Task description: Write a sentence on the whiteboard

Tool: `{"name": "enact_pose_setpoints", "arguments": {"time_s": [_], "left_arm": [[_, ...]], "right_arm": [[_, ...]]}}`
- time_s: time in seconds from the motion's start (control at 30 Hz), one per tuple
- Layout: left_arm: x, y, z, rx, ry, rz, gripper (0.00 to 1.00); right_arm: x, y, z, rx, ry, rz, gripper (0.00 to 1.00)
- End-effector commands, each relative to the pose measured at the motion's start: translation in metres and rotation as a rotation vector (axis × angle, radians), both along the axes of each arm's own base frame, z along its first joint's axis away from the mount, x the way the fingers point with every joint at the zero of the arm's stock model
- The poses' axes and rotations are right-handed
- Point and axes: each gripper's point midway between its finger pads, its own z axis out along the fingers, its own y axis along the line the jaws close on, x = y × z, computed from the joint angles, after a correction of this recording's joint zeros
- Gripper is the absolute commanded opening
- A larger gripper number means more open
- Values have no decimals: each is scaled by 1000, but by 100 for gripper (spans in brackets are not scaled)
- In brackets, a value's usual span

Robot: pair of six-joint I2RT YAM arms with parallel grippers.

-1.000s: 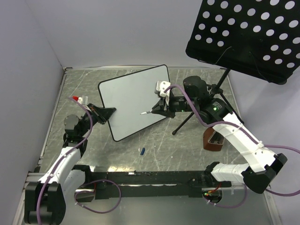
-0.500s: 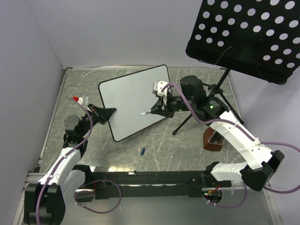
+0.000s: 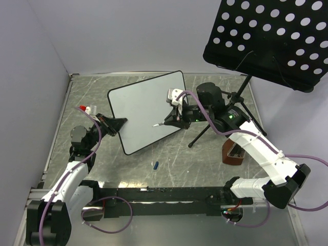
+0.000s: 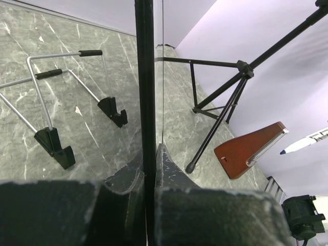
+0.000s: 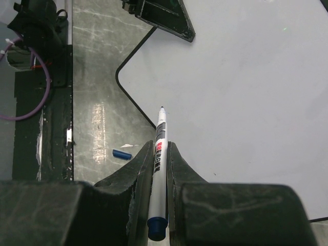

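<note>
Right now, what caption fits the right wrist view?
Right gripper grips a marker, tip over the blank whiteboard.

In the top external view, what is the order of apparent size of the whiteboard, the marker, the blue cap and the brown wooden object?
1. whiteboard
2. brown wooden object
3. marker, only its front part shows
4. blue cap, clearly the smallest
</note>
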Motion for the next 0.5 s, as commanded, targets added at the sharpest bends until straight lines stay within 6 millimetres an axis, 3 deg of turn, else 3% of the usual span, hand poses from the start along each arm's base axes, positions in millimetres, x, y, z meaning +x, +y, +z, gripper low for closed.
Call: {"name": "enact_pose_setpoints", "arguments": {"time_s": [0.0,0.47], "left_arm": [[0,0,7,69,-88,-1,1],[-1,0,6,73,-88,1,1]], "right_arm": [[-3,5,20,42,-22,21,0],[0,8,19,41,-16,23,0]]}}
